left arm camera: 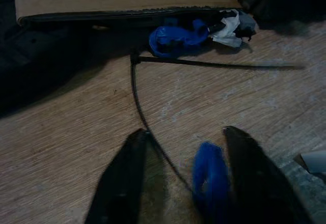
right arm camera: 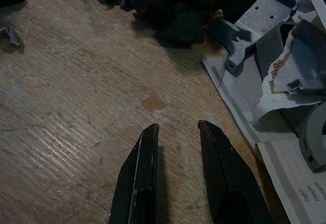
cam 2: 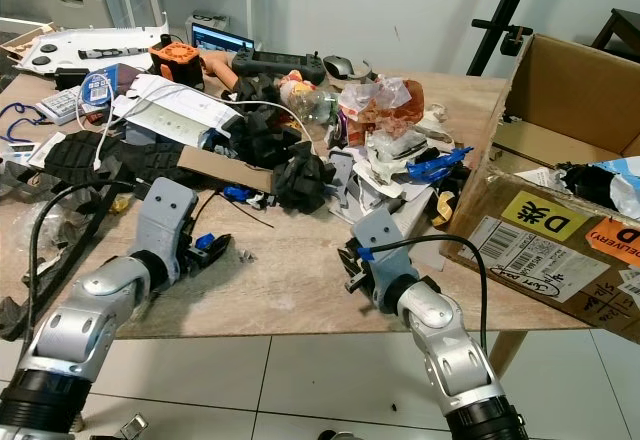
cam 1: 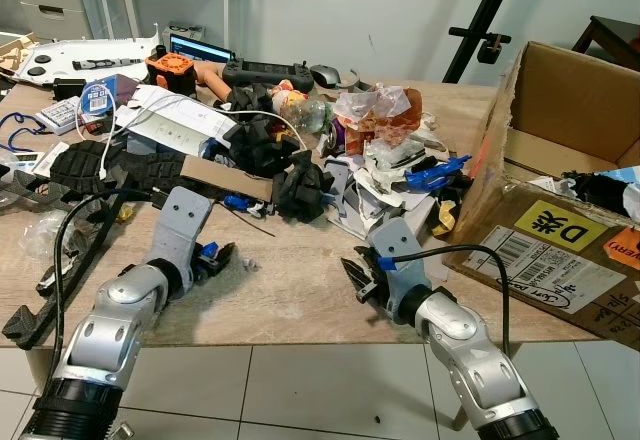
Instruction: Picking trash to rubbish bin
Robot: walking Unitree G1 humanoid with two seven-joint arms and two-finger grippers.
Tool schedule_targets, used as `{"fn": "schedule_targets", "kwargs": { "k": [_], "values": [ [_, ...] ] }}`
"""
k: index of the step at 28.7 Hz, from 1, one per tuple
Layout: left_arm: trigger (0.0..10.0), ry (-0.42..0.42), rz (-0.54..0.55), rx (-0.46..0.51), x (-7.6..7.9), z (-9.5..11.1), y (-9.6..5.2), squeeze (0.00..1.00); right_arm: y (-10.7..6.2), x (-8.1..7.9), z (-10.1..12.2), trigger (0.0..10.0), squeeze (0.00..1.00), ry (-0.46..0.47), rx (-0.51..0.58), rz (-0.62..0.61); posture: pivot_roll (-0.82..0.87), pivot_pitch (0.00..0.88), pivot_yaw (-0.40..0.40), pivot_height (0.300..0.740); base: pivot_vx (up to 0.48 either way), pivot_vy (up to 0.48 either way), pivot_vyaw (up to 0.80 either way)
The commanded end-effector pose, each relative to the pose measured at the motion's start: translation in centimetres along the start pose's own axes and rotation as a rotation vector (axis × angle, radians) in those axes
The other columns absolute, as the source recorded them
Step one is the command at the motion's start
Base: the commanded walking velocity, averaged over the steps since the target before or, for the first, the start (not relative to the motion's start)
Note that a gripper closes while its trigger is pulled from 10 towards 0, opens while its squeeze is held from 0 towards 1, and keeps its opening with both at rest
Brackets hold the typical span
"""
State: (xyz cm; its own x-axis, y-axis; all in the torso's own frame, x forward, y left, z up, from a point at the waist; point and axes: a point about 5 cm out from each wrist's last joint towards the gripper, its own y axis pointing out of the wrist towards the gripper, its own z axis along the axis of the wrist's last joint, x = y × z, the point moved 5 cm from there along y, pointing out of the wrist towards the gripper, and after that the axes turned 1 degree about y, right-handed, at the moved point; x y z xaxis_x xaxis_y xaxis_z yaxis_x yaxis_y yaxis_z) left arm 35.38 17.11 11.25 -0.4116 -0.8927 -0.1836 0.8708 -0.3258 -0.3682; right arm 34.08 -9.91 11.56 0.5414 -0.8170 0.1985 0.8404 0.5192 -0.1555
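a: why is your left gripper (left arm camera: 183, 178) so low on the table (cam 1: 290, 290)?

b: you've got its fingers apart with a blue scrap (left arm camera: 208, 175) between them, a black zip tie (left arm camera: 153, 81) running under; i judge that's the trash you're after.

a: and the right gripper (right arm camera: 178, 152)?

b: parted, empty, hovering over bare wood beside the papers (right arm camera: 285, 178). your cardboard box (cam 1: 560, 160), well right, looks like the bin.
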Motion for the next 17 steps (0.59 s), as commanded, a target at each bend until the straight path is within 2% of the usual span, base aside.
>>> {"fn": "schedule_targets", "kwargs": {
  "k": [1, 17],
  "values": [
    [0.0, -0.027, -0.026, -0.188, 0.82, -4.69, -0.18, 0.0, -0.09, -0.07, -0.33, 10.0, 0.0, 0.007, -0.015, 0.005, -0.02, 0.158, -0.1, 0.74, 0.0, 0.0, 0.0],
    [0.0, -0.013, -0.015, -0.192, 0.65, -4.55, -0.44, 0.0, -0.05, -0.1, -0.33, 10.0, 0.0, 0.008, -0.017, 0.007, -0.02, 0.157, -0.103, 0.74, 0.0, 0.0, 0.0]
  ]
}}
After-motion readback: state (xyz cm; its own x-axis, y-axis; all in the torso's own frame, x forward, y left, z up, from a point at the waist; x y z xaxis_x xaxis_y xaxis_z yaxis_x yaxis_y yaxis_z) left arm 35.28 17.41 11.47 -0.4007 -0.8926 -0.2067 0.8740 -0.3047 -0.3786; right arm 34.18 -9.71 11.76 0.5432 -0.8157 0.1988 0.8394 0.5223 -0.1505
